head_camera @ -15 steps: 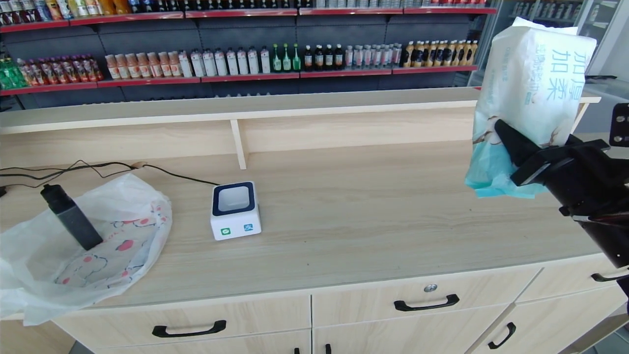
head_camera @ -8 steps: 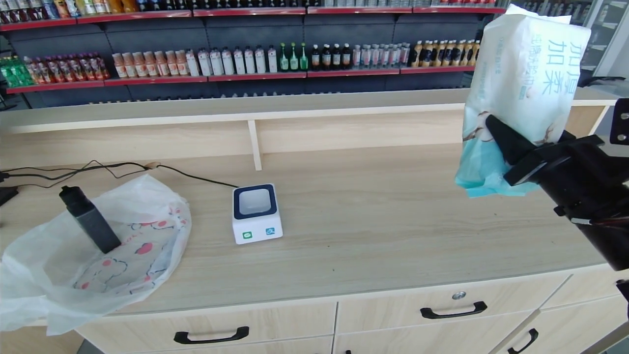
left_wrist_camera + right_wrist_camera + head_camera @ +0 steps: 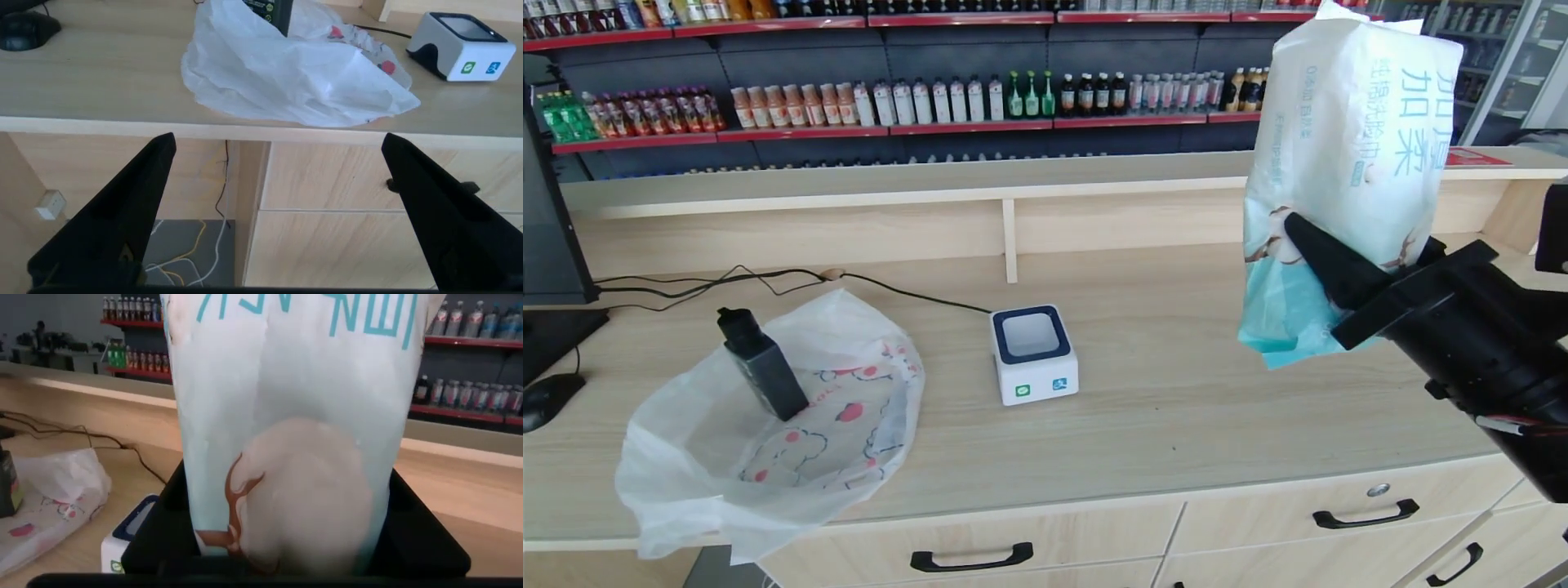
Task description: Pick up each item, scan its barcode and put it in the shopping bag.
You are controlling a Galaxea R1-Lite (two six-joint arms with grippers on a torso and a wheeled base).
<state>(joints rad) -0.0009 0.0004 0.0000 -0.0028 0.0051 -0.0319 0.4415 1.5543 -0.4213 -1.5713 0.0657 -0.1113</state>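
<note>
Right end effector [image 3: 1356, 245] clamps lower end of tissue pack [image 3: 1347, 131], upright, high over right side of desk [image 3: 1176, 392], well apart from scanner [image 3: 1034, 354]. Left end effector [image 3: 278, 143] open, above desk level. Risks: soft pack slips from pinch; barcode misses scanner; bulky pack snags limp shopping bag [image 3: 727, 474].

I'm looking into a shop: red-edged shelves [image 3: 805, 133] are carrying rows of bottles [image 3: 931, 100] behind a wooden checkout counter [image 3: 1176, 392], where a scanner [image 3: 1035, 356] is sitting near a shopping bag [image 3: 703, 441].
</note>
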